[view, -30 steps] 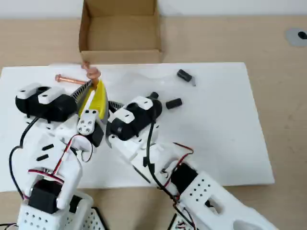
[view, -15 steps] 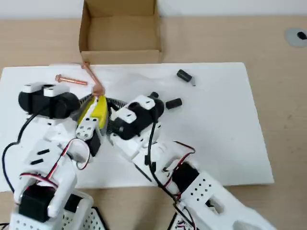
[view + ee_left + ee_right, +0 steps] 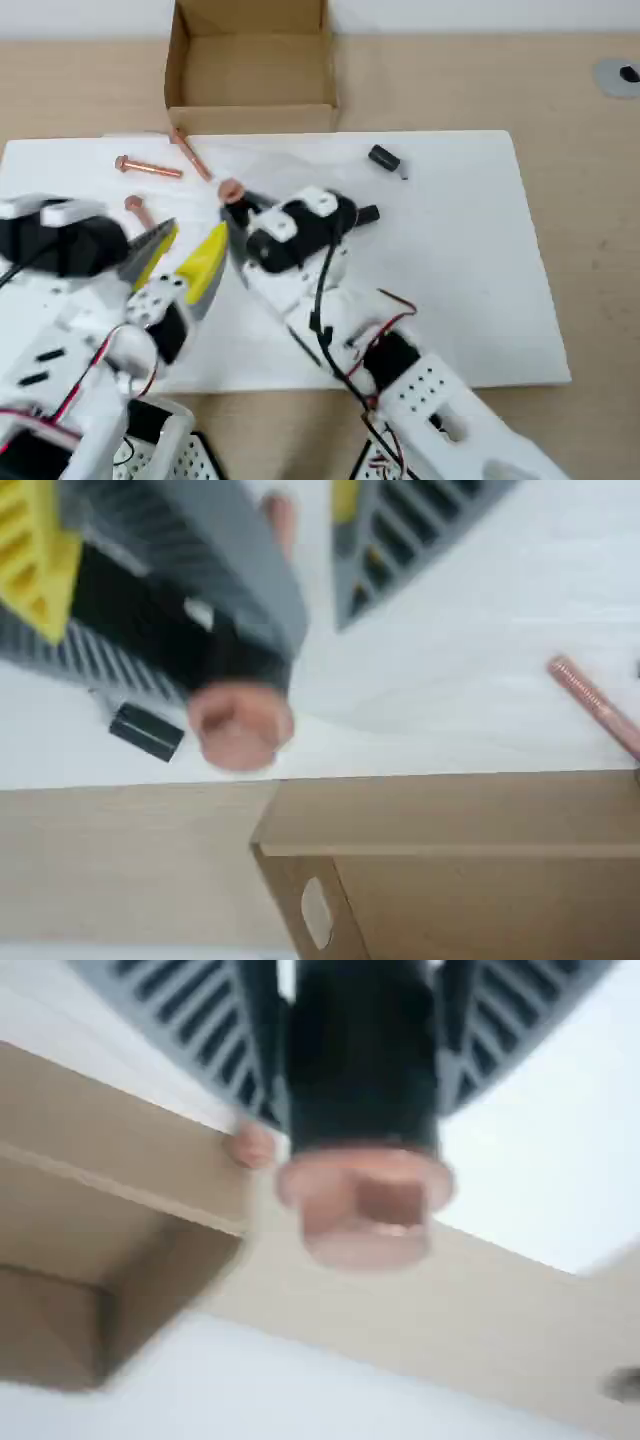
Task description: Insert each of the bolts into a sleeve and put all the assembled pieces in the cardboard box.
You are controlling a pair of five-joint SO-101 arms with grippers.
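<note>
From above, an open brown cardboard box (image 3: 250, 105) stands on the wooden desk (image 3: 590, 200), at the far edge of a white sheet (image 3: 470, 300). The right claw (image 3: 238, 207) is clamped on a black cylindrical held sleeve (image 3: 241, 203), and a copper-coloured bolt head (image 3: 231, 189) shows at the sleeve's end. It is held over the sheet, short of the box's front wall. The grey-and-yellow left claw (image 3: 178, 258) gapes wide just beside it, with nothing between its fingers. Three loose copper bolts lie on the sheet: a flat bolt (image 3: 148, 167), a slanted bolt (image 3: 190, 156) by the box's corner, and a near bolt (image 3: 136, 208) close to the left claw. A far sleeve (image 3: 384, 158) lies apart on the sheet, and a near sleeve (image 3: 366, 213) lies just beside the right arm.

In the left wrist view, the left claw's own fingers (image 3: 30, 550) are spread far apart. Past them hangs the held sleeve (image 3: 215, 650) with its bolt head (image 3: 240, 725), and the box (image 3: 450, 820) is beyond.

In the right wrist view, which is blurred, grey slatted fingers (image 3: 180, 1020) pinch the held sleeve (image 3: 362, 1070). The flanged bolt head (image 3: 365, 1205) points outward, and the box (image 3: 110, 1220) lies past it.
</note>
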